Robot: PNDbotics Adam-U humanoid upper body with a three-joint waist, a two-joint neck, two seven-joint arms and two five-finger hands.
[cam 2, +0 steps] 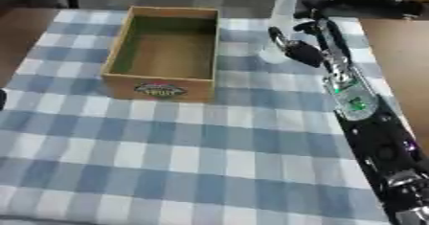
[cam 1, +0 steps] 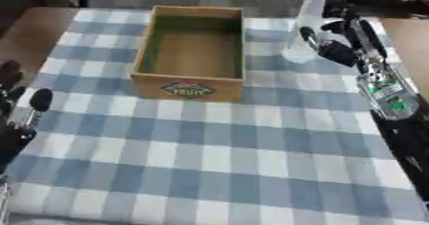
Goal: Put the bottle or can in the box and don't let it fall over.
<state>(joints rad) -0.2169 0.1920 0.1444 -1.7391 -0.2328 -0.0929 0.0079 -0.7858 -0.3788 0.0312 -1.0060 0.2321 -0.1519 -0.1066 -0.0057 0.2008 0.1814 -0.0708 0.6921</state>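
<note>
A tall clear bottle (cam 1: 303, 28) stands upright just right of the wooden box (cam 1: 192, 86), its base over the checked cloth near the box's far right corner. My right hand (cam 1: 337, 50) reaches in from the right, its black fingers and thumb open beside the bottle's lower part. Whether the base touches the cloth I cannot tell. The box is open on top and empty, with a diamond-shaped label on its front wall. My left hand (cam 1: 18, 116) shows at the left edge, fingers up and relaxed, holding nothing.
My right forearm (cam 2: 352, 99), black behind the silver hand with green lights, runs along the table's right side down to the lower corner. The blue and white checked cloth (cam 1: 209, 162) covers the table. Bare brown tabletop (cam 1: 25, 32) shows at the far left. Dark equipment (cam 1: 377, 1) stands behind the bottle.
</note>
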